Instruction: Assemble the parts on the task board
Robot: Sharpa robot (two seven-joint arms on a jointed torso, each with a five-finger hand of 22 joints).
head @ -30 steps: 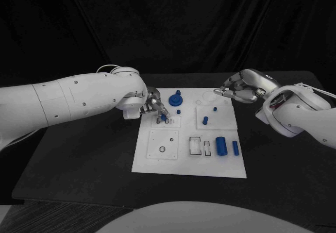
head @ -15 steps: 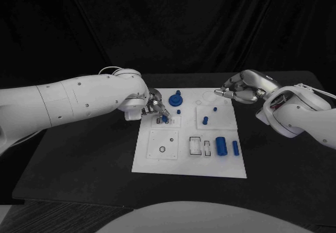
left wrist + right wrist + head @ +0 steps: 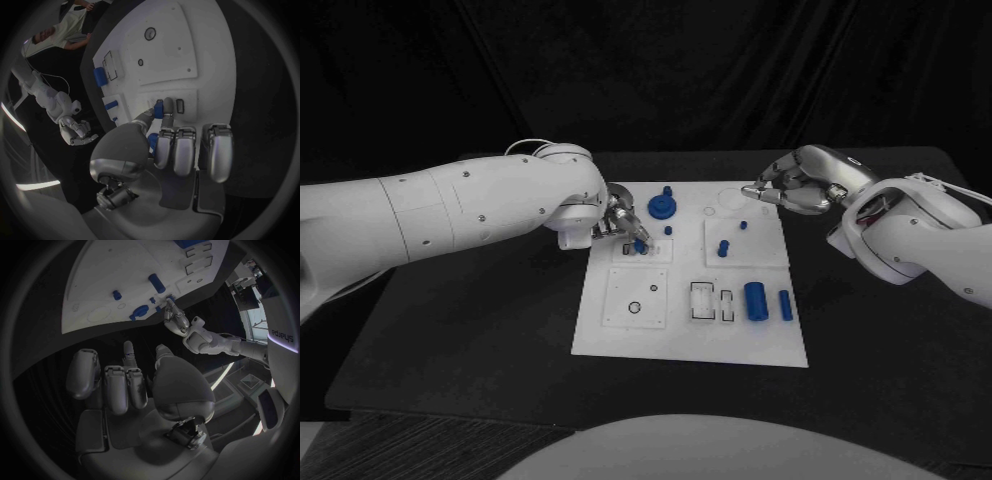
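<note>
While pinching a small blue peg, silver fingers gleam.

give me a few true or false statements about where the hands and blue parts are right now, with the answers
1. The left hand pinches a small blue part at the task board. True.
2. The right hand holds a blue part. False: its fingers are curled in with nothing in them, by the board's far right corner.
3. Two blue cylinders lie side by side on the board's near right part. True.
4. The round blue part with a peg lies on the black table. False: it is on the board, near its far edge.
5. The right hand rests on the two cylinders. False: it is well away from them.
</note>
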